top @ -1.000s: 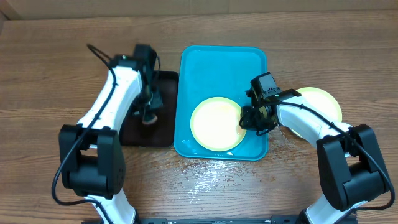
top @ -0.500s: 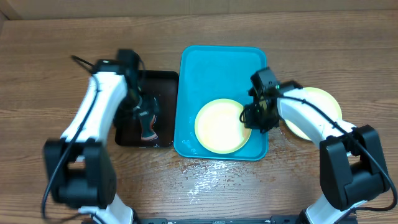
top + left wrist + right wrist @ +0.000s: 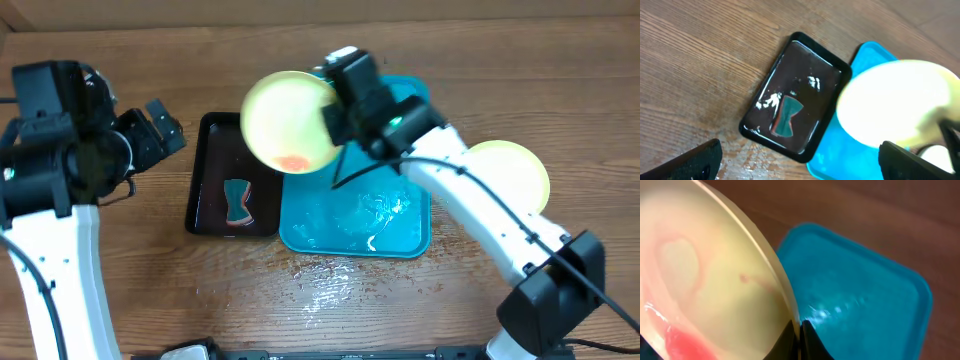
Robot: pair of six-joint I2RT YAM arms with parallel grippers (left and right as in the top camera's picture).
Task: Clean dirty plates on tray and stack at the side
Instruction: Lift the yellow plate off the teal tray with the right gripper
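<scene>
Now the right tool (image 3: 335,118) is clamped on the rim of a yellow-green plate (image 3: 285,122). It holds the plate tilted in the air above the seam between the blue tray (image 3: 350,215) and the black tray (image 3: 210,190), with red sauce (image 3: 293,161) on its face. The teal wiper (image 3: 237,203) lies in the black tray below, nearer the left tool (image 3: 155,135), which gapes wide and empty.

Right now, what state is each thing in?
held plate: in the air, smeared with red sauce.
right gripper: shut on the held plate's rim.
left gripper: open, empty.
side plate: flat on the table, looks clean.
tray: wet, no plate on it.
black tray: wet, holds the teal pad.
teal pad: lying flat.
</scene>
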